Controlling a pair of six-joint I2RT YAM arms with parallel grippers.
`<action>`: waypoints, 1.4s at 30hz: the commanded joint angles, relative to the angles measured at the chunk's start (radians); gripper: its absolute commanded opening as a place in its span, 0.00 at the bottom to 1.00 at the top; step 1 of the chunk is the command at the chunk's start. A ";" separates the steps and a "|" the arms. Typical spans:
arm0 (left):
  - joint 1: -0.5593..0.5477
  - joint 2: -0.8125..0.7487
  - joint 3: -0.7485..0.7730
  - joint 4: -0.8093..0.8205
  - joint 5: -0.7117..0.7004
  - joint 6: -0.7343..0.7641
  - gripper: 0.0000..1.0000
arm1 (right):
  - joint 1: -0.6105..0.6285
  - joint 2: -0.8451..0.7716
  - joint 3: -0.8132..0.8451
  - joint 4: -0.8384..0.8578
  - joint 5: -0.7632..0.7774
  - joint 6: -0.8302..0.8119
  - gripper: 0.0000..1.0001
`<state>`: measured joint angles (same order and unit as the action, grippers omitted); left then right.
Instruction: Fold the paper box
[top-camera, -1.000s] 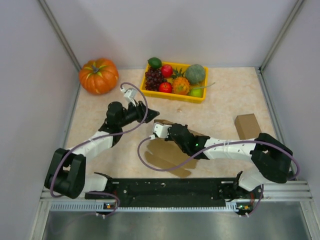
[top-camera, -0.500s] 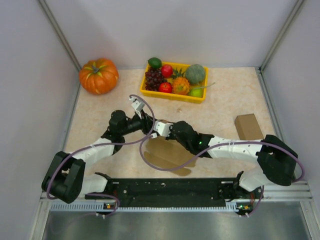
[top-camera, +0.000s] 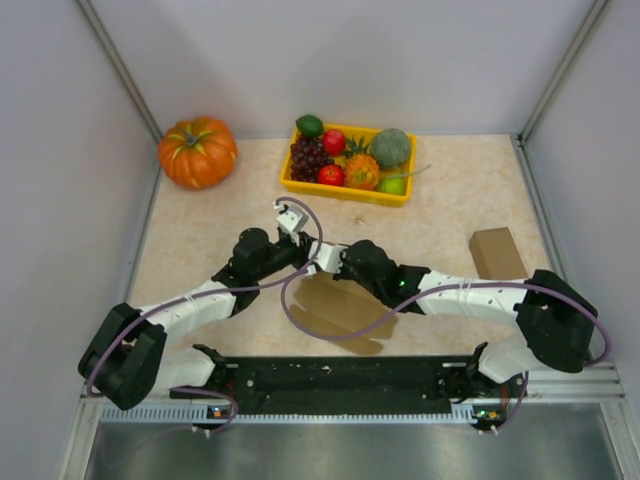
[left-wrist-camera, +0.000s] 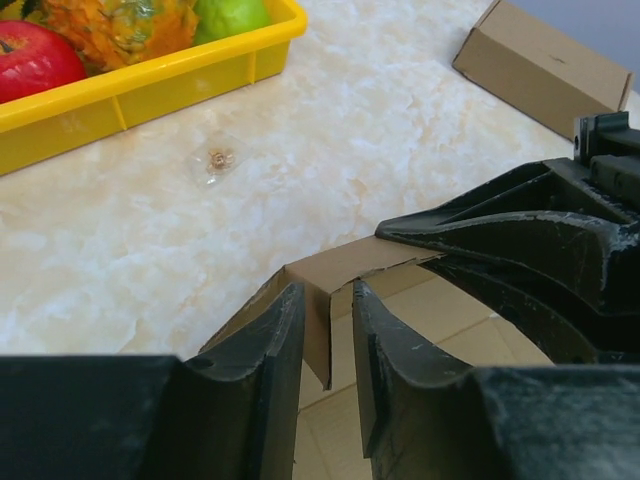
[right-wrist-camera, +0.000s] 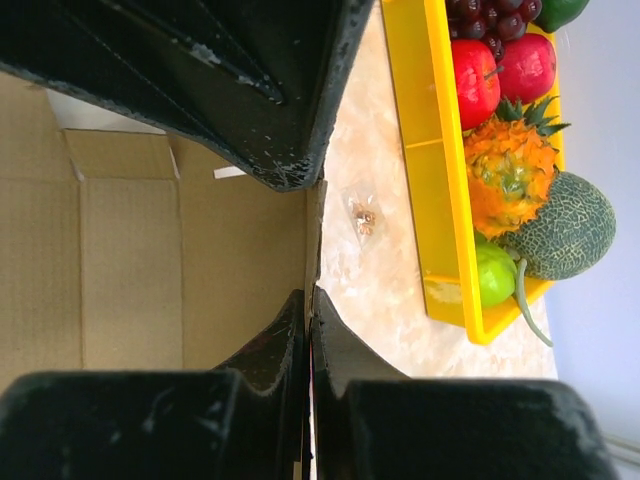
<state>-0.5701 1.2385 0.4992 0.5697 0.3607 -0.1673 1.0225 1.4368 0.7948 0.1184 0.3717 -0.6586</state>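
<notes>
Right pincer (right-wrist-camera: 308, 296) hides paper box (right-wrist-camera: 130, 260) edge.

Bare table (top-camera: 450, 200) lay open between the yellow tray (top-camera: 345, 191) and the small carton (top-camera: 495, 252) (the pumpkin (top-camera: 197, 151) blocked the far-left corner); the left gripper (left-wrist-camera: 327, 300) and right gripper (right-wrist-camera: 308, 300) crowded the centre over the paper box (top-camera: 335, 305).

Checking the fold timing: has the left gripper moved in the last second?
Yes. The left gripper shifted right, away from the pumpkin, onto the cardboard flap.

No legible text or labels (on anything here)
</notes>
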 joint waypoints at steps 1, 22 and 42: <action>-0.027 -0.010 0.007 -0.001 -0.086 0.091 0.30 | -0.018 -0.071 0.049 0.059 -0.025 0.059 0.00; -0.139 0.013 -0.071 0.211 -0.503 0.114 0.00 | -0.073 -0.314 0.242 -0.803 0.116 0.884 0.99; -0.192 -0.010 -0.100 0.210 -0.700 0.037 0.00 | -0.144 -0.323 0.006 -0.220 -0.131 2.639 0.51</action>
<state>-0.7521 1.2667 0.4084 0.7261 -0.2920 -0.1108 0.8936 1.0805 0.8547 -0.3492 0.1669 1.6623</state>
